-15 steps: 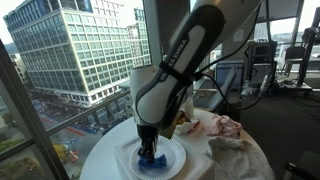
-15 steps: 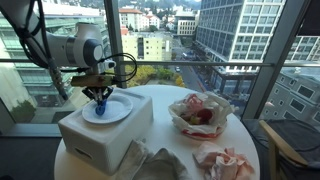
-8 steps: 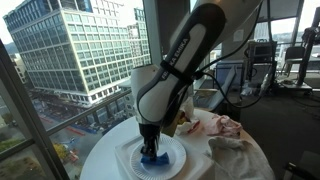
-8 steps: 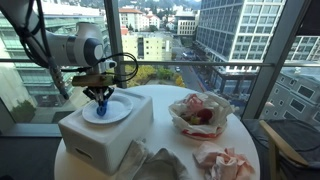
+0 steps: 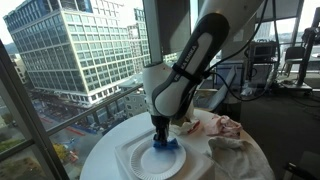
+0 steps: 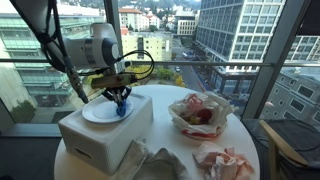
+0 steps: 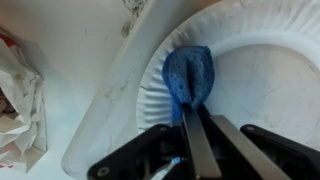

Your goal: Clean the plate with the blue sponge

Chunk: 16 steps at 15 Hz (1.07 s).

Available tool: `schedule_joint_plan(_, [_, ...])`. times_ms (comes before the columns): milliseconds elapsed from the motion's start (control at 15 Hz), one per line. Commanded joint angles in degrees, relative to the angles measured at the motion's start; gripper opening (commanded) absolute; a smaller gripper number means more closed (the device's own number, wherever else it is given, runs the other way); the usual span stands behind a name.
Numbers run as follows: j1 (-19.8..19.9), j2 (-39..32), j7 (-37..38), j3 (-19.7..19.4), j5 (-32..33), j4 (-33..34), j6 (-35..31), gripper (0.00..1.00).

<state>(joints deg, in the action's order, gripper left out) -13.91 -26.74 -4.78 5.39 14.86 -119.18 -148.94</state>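
Now the sponge (image 5: pixel 163 143) sits at the right rim of the plate (image 5: pixel 128 162) in an exterior view, having slid off the centre where it was a second ago; the arm leans further right too. The fingers (image 7: pixel 190 128) are nearly closed, pinching the sponge. The wrist view shows the plate's ribbed edge, with the sponge at frame centre: blue, rumpled, squeezed narrow. The exterior views show a white box (image 6: pixel 100 138) under the plate, on the round bench (image 6: pixel 165 105).
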Motion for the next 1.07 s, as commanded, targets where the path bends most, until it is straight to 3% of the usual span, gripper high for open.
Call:
schedule_joint_plan(0, [0.9,0.6,-1.9,4.1,-3.4,-2.5,-0.7,0.07])
schedule_joint_plan(267, [2.1,0.8,-5.9,10.1,-10.1,-3.6,0.3,0.07])
schedule_joint_plan(467, [2.2,1.0,-7.1,11.7,-12.6,-4.5,-0.7,0.07])
schedule_joint_plan(1000, [-0.8,1.8,-0.1,0.7,-0.1,-4.0,-7.3,0.07])
